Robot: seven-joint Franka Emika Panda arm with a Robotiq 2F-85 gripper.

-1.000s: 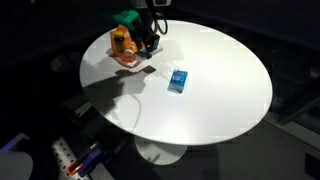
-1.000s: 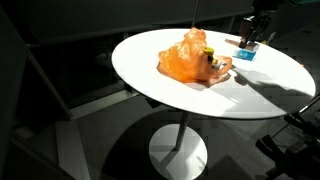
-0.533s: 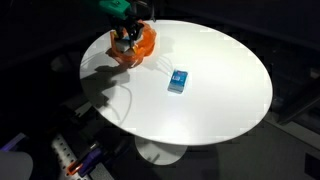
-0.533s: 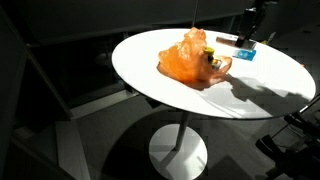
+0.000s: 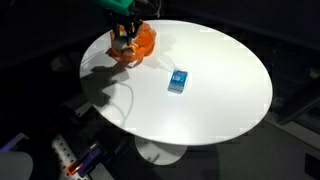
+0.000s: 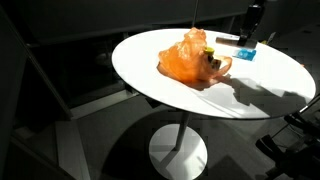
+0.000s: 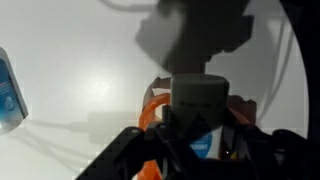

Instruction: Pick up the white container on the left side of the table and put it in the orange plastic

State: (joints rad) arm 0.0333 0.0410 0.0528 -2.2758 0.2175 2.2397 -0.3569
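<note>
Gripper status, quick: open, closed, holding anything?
Gripper: jaws look closed on the white container, held above the orange plastic.

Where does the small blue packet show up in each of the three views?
In an exterior view: the blue packet lies near the middle of the white table, to the right of the orange plastic.
In an exterior view: the packet lies far right on the table, beyond the orange plastic.
Wrist view: the packet is cut off by the left edge.
Shared landmark: the orange plastic.
</note>
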